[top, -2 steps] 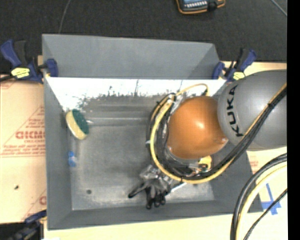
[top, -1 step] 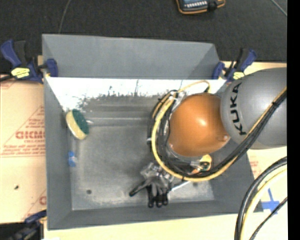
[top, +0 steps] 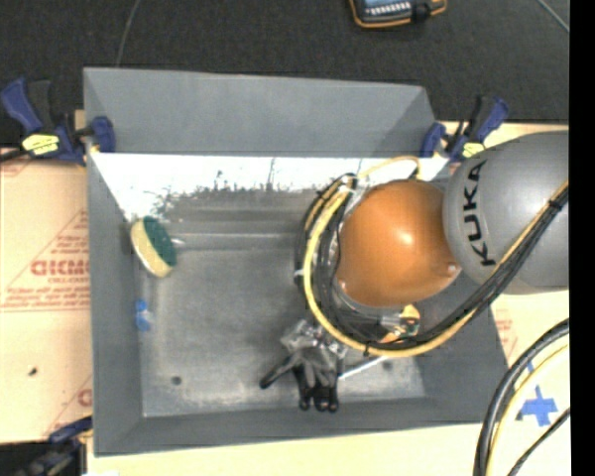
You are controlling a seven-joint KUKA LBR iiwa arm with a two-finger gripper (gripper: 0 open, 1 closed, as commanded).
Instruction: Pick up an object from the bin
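My gripper (top: 293,392) hangs low over the bin's front middle, beneath the orange cover. Its two black fingers stand apart, one tip pointing front-left and the other at the front wall, so it is open with nothing showing between them. A round yellow sponge with a green face (top: 155,245) lies far off at the bin's left side, leaning against the left wall. A small blue scrap (top: 142,314) rests on the floor below the sponge, also by the left wall. Both are well away from the fingers.
The arm and its orange cover with looped cables hide the bin's right half. A thin pale strip (top: 362,368) shows on the floor just right of the gripper. Bare grey floor lies between the gripper and the left wall.
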